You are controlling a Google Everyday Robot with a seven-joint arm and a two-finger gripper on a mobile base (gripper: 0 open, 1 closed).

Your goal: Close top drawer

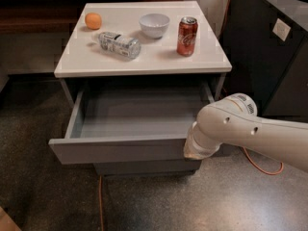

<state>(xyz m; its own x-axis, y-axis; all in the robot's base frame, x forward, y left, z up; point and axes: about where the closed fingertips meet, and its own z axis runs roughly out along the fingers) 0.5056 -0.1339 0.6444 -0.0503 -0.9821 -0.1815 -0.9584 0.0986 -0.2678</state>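
Note:
The top drawer [120,150] of the white-topped cabinet [144,57] stands pulled far out, and its blue-grey inside [139,112] is bare. Its plain grey front panel faces me. My white arm [226,129] comes in from the right, and its end [197,148] sits against the right end of the drawer's front panel. My gripper is hidden behind that end of the arm, at the drawer's front right corner.
On the cabinet top are an orange [93,20], a lying plastic bottle [119,44], a white bowl [154,25] and a red soda can [186,36]. A dark cabinet [269,57] stands at the right. An orange cable [262,165] lies on the speckled floor.

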